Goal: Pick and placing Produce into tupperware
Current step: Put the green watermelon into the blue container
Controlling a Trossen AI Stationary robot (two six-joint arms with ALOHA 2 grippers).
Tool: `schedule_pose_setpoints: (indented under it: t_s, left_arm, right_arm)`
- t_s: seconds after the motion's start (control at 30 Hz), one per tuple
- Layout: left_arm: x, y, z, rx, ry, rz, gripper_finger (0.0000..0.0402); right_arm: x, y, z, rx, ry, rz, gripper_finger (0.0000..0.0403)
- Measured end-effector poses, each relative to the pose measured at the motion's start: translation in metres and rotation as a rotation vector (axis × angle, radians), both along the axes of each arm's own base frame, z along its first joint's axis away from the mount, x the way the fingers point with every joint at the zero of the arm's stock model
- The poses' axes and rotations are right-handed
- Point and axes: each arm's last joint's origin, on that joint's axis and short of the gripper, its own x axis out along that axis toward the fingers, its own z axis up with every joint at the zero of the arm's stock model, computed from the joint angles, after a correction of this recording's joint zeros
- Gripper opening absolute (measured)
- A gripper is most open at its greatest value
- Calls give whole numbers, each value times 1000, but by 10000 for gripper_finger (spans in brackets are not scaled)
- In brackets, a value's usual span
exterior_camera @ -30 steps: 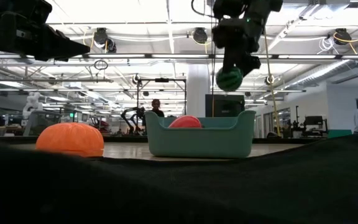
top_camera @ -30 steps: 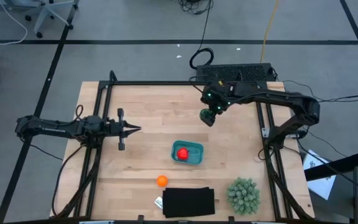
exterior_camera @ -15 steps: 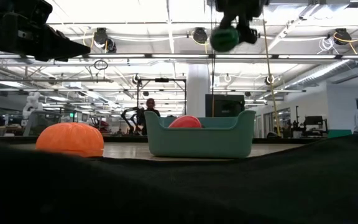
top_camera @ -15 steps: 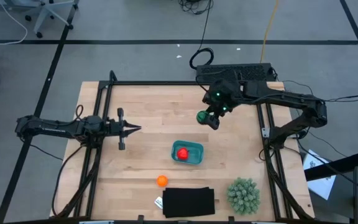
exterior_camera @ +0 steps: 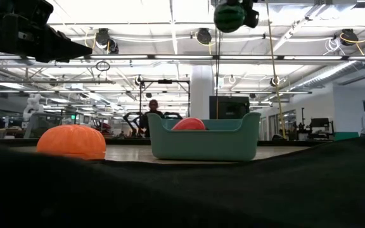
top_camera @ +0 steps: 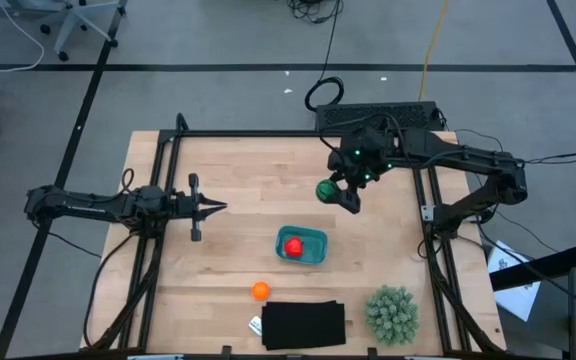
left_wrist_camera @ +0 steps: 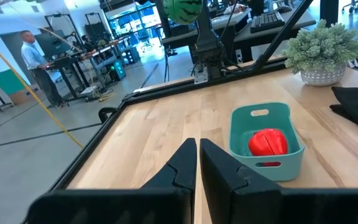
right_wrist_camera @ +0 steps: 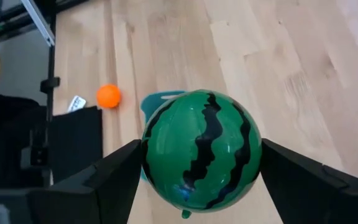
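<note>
My right gripper (top_camera: 330, 190) is shut on a dark green striped ball (top_camera: 324, 189), high over the table beyond the far side of the teal tupperware (top_camera: 314, 236). The ball fills the right wrist view (right_wrist_camera: 201, 152) and shows at the top of the low view (exterior_camera: 229, 16). The red piece (top_camera: 293, 246) lies inside the tupperware (left_wrist_camera: 260, 112). The orange ball (top_camera: 259, 290) rests on the table near the tupperware's near left corner. My left gripper (top_camera: 222, 207) is shut and hovers left of the tupperware, pointing at it. My right gripper pinches the green ball between its two fingers, one finger (right_wrist_camera: 114, 171) on each opposite side of the ball's widest part (right_wrist_camera: 157, 155). The fingers come slanting down from the table's right side. The ball is lifted clear, high above the table.
A pale-green spiky plant ball (top_camera: 391, 312) stands at the near right corner. A black flat rectangle (top_camera: 303, 325) lies at the near edge with a small white tag (top_camera: 255, 325) beside it. Black frame rails run along the table's sides. People stand in the room behind.
My right gripper has risen with the green ball, from well above the tupperware's rim height to the top of the low view. The ball now shows at the gripper's left side from above. The left arm, tupperware, red piece and orange ball have kept still.
</note>
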Motion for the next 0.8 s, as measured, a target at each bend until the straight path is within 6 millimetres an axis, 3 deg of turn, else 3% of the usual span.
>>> schedule_pose_setpoints:
  t_s: [0.5, 0.8]
  left_arm:
    - [0, 0, 0, -1, 1, 0, 26]
    - [0, 0, 0, -10, 3, 1, 26]
  right_arm:
    - [13, 24, -7, -131, -32, 244, 293]
    - [28, 37, -37, -154, -85, 308, 293]
